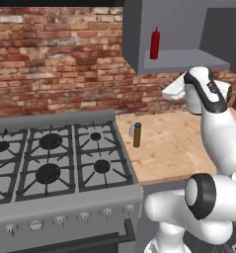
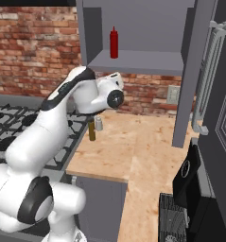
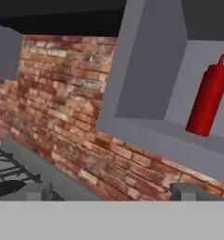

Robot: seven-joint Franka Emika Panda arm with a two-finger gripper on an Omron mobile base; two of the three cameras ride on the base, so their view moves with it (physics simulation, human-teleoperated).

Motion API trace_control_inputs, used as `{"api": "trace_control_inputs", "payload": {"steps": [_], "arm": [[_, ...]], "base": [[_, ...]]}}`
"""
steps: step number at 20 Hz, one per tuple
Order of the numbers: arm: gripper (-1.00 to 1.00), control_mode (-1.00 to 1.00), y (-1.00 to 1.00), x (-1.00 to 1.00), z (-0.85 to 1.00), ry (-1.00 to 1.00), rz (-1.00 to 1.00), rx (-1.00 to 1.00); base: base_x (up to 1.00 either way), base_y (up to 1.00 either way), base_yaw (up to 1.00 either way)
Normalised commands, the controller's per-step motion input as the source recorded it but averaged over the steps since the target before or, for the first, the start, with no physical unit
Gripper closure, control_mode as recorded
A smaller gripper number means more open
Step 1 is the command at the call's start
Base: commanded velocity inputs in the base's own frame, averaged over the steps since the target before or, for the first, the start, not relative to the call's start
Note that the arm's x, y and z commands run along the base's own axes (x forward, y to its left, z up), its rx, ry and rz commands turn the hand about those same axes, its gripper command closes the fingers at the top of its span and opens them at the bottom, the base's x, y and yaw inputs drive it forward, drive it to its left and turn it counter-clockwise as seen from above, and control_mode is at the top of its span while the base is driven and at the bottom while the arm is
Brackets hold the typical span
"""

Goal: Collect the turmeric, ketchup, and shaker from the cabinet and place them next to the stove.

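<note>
Red brick backs the open grey wall cabinet (image 1: 181, 59) at upper right, where your slim, light, slippery red ketchup bottle (image 1: 154, 44) stands upright; gripper (image 3: 108, 190) spread and empty, so pinch mid-body.

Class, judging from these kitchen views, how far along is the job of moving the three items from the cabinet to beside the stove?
Done: the turmeric and the shaker stand on the counter beside the stove. In hand: nothing; the gripper is open and empty, its camera looking toward the cabinet. Left: the ketchup stands upright on the cabinet shelf and must be brought down to join them.
</note>
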Motion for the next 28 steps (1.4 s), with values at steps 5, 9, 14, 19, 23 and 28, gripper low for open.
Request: {"api": "trace_control_inputs", "payload": {"steps": [5,9,14,19,23,28], "arm": [[-1.00,-1.00,-0.35,-0.16,0.75,0.17,-0.36,0.01],[-1.00,-1.00,-0.39,-0.05,0.53,0.18,-0.30,0.01],[-1.00,-1.00,-0.34,-0.22,0.06,0.04,-0.16,0.02],[-1.00,-1.00,-0.11,-0.04,0.05,0.00,-0.02,0.00],[-1.00,-1.00,-0.07,0.00,0.15,0.00,-0.04,0.00],[-1.00,-1.00,-0.12,0.00,0.12,0.00,-0.03,0.01]], "base": [[0.00,0.00,0.00],[0.00,0.00,0.00],[0.00,0.00,0.00],[0.00,0.00,0.00],[0.00,0.00,0.00],[0.00,0.00,0.00]]}}
